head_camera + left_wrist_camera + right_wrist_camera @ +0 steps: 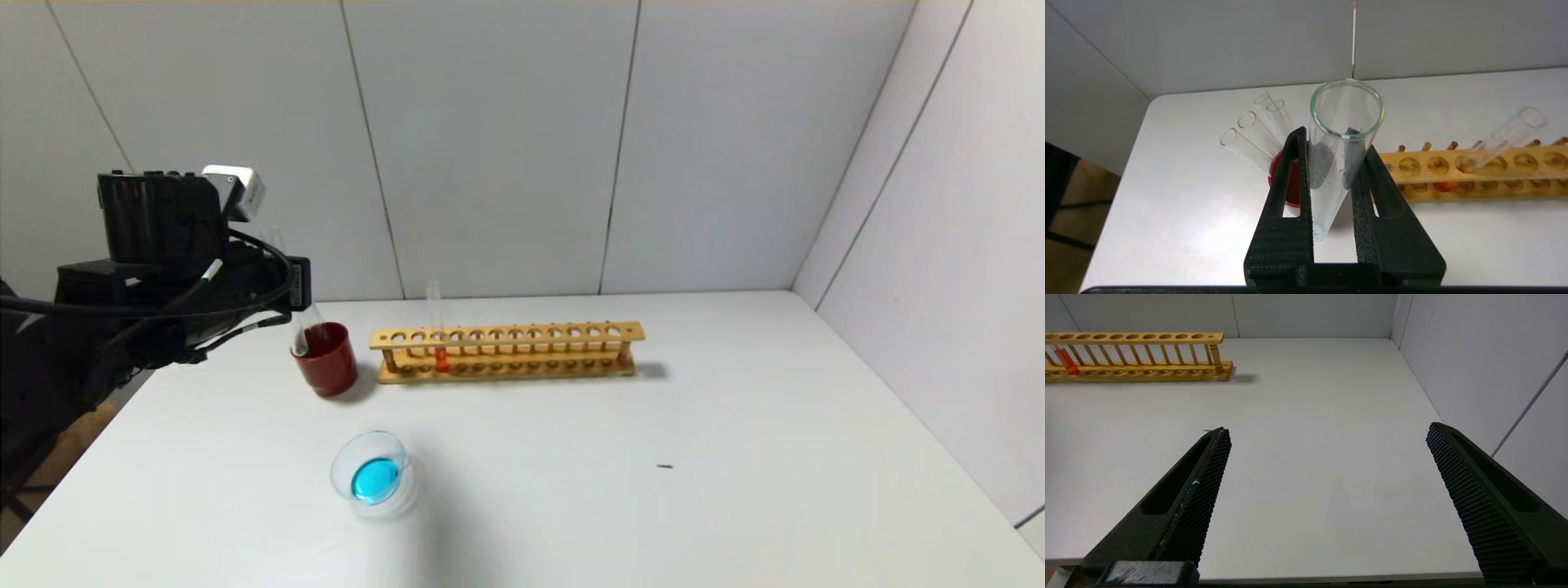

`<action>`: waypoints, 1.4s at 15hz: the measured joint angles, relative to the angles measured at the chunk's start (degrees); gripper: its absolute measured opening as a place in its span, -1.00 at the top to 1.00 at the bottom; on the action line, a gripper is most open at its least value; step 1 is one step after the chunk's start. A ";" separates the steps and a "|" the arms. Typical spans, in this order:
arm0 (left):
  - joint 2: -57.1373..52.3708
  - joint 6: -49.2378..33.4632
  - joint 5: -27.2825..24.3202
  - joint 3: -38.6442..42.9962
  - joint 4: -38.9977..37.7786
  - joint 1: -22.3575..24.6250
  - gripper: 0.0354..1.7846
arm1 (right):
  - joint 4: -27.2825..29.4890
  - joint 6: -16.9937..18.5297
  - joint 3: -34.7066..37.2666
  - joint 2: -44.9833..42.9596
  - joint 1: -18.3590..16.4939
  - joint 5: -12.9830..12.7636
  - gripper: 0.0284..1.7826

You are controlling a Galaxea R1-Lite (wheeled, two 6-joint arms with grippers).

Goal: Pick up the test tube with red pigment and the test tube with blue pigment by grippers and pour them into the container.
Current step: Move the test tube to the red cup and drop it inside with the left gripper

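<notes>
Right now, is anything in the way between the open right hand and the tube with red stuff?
Nothing visible. Only bare white table lies between the right hand and the wooden rack, where the red-pigment test tube stands, its top sticking up free.

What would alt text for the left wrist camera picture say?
The left gripper has its black jaws shut on an emptied clear test tube, held above a white table. Behind stand a dark red cup of empty tubes and a wooden rack holding the red-pigment tube.
</notes>
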 joint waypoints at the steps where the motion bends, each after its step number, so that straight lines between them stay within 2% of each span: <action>1: 1.35 -0.40 -0.05 -0.52 -0.84 0.16 0.68 | 0.00 0.00 0.00 0.00 0.00 0.02 -0.96; 5: 8.46 -0.35 0.00 -3.25 -7.07 0.66 0.68 | 0.00 0.00 0.00 0.00 0.00 0.02 -0.96; 15: 16.60 -0.73 -0.89 -7.57 -8.24 3.28 0.68 | 0.00 0.00 0.00 0.00 0.02 0.02 -0.96; 21: 18.64 -0.68 -1.82 -7.35 -8.48 3.52 0.68 | 0.00 0.00 0.00 0.00 0.02 0.00 -0.96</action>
